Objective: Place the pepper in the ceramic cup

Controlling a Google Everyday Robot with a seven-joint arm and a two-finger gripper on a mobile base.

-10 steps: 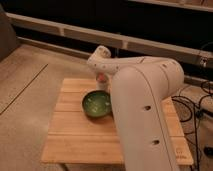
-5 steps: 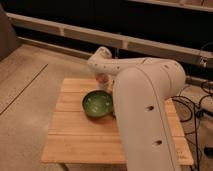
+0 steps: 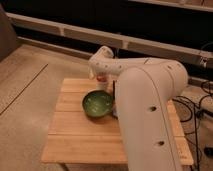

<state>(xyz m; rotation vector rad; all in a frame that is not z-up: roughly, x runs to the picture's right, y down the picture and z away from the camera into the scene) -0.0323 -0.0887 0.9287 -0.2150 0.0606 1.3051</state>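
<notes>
The pincer [image 3: 102, 80] sits at the far end of the white arm [image 3: 145, 100], over the back edge of the counter [image 3: 80, 135] and just behind the green bowl [image 3: 98, 104], which serves here as the landmark. Most of the pincer is tucked under the rounded wrist housing, so I cannot tell how far apart its fingers stand, nor whether it has hold of anything. A small orange-red spot shows right at the pincer, behind the bowl's far rim; it may be the pepper [image 3: 101, 78], but it is too small to tell whether it is gripped or only seen beside the pincer. Something pale lies just below that spot, between the pincer and the bowl's back rim; whether it is the ceramic cup cannot be made out. The green bowl itself stands upright on the wooden slatted counter, a little toward the back of its middle, with the arm's bulky forearm rising just to the bowl's right and covering the right part of the counter. To the left of the bowl the counter's boards are bare wood. Beyond the counter, farther back than the bowl, a pale rail [image 3: 75, 32] runs along a dark wall, and cables [image 3: 200, 107] lie on the floor well to the bowl's right.
</notes>
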